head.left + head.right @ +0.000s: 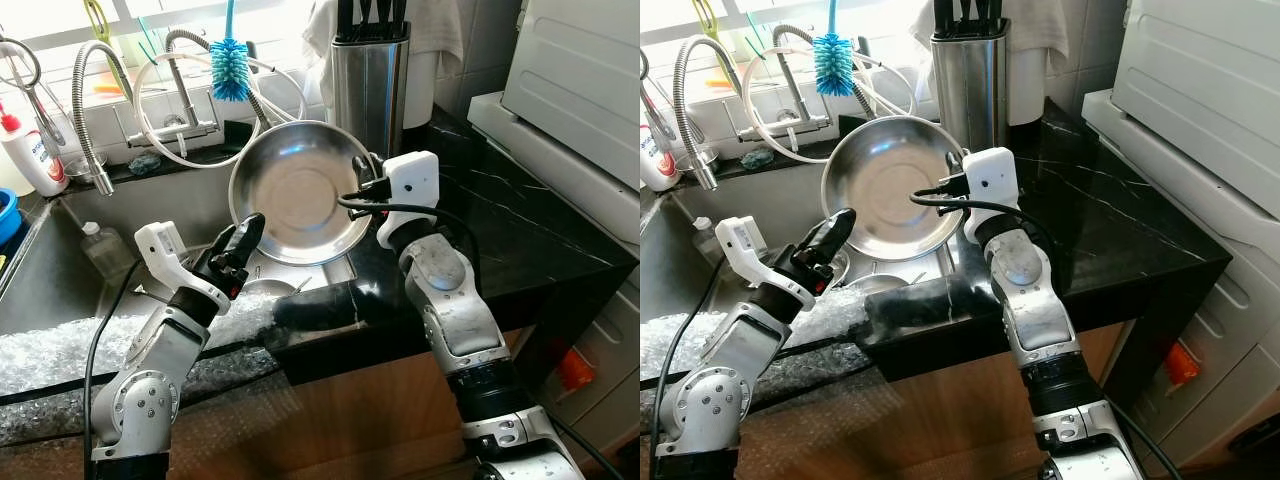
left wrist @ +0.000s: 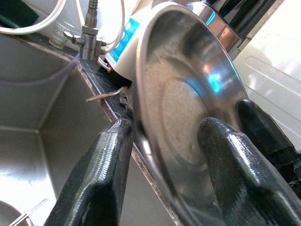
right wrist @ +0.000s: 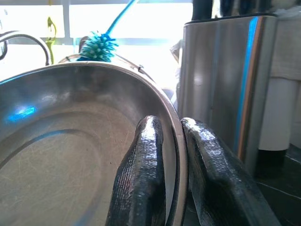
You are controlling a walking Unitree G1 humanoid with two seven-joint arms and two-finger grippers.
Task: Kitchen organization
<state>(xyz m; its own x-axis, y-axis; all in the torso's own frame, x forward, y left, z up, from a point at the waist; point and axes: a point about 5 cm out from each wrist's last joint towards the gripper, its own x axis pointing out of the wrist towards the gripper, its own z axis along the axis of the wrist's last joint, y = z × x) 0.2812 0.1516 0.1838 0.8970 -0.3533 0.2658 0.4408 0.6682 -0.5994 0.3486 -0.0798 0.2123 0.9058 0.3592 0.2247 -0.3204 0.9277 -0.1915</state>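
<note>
I'm pinching the steel bowl's point(image 1: 300, 190) rim in my right gripper point(image 3: 171, 155); my left gripper point(image 2: 164, 160) is straddling its opposite edge, fingers apart.

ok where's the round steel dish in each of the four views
Left eye view: round shiny steel dish at centre, tilted up by the sink.
Right eye view: left of centre.
Left wrist view: its rim sits between the left hand fingers.
Right wrist view: its rim is pinched by the right hand.
Shared landmark in all but the left wrist view: the blue bottle brush behind it.
</note>
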